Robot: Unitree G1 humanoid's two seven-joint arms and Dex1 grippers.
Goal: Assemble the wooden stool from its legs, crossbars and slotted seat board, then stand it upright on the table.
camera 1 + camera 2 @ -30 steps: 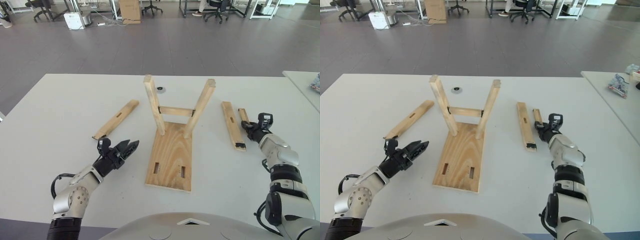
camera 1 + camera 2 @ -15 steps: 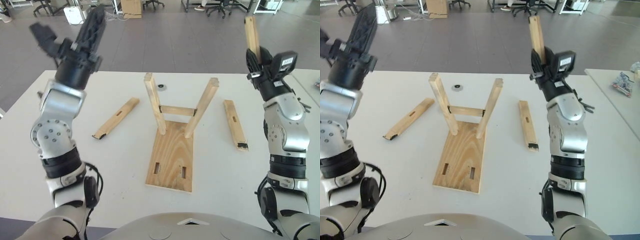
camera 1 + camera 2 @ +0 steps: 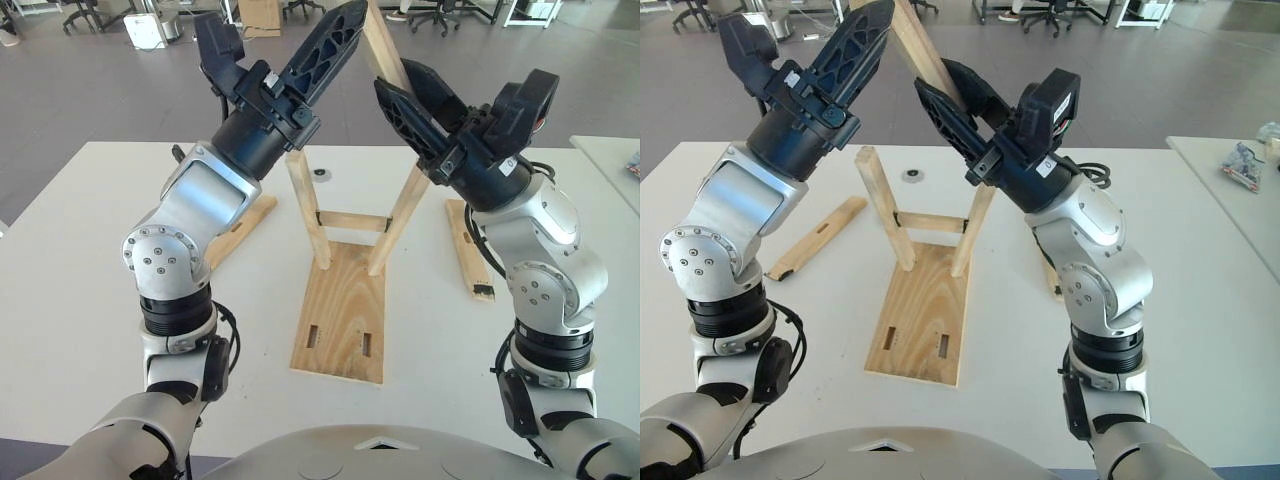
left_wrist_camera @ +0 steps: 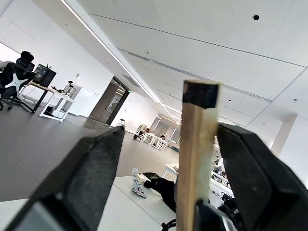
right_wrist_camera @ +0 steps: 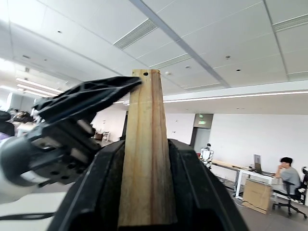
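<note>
1. The seat board [image 3: 340, 320] lies flat on the table [image 3: 80, 250] at the lower centre of the frame. Its long axis runs from near to far, and two small slots [image 3: 314, 336] are cut close to its near end.
2. At the board's far end two legs stand up and lean apart. The left leg [image 3: 308, 212] tips toward the upper left and the right leg [image 3: 402, 212] toward the upper right. A fitted crossbar [image 3: 352, 222] lies level between them.
3. A loose leg [image 3: 252, 218] lies flat at the centre left, partly behind the left arm, with its long axis slanting from lower left to upper right.
4. Another loose leg [image 3: 480, 278] lies flat at the centre right, pointing near to far.
5. The right gripper [image 3: 402, 88] is raised at the upper centre right, above the standing legs. Its fingers are clenched on the lower part of a short bar [image 3: 383, 45].
6. The bar is off the table. Its long axis slants up toward the upper left, and its top end runs out of the frame's top edge.
7. The left gripper [image 3: 352, 18] is raised at the upper centre left with its fingers spread apart. In the left wrist view the bar's end stands between them, with a gap on each side.
</note>
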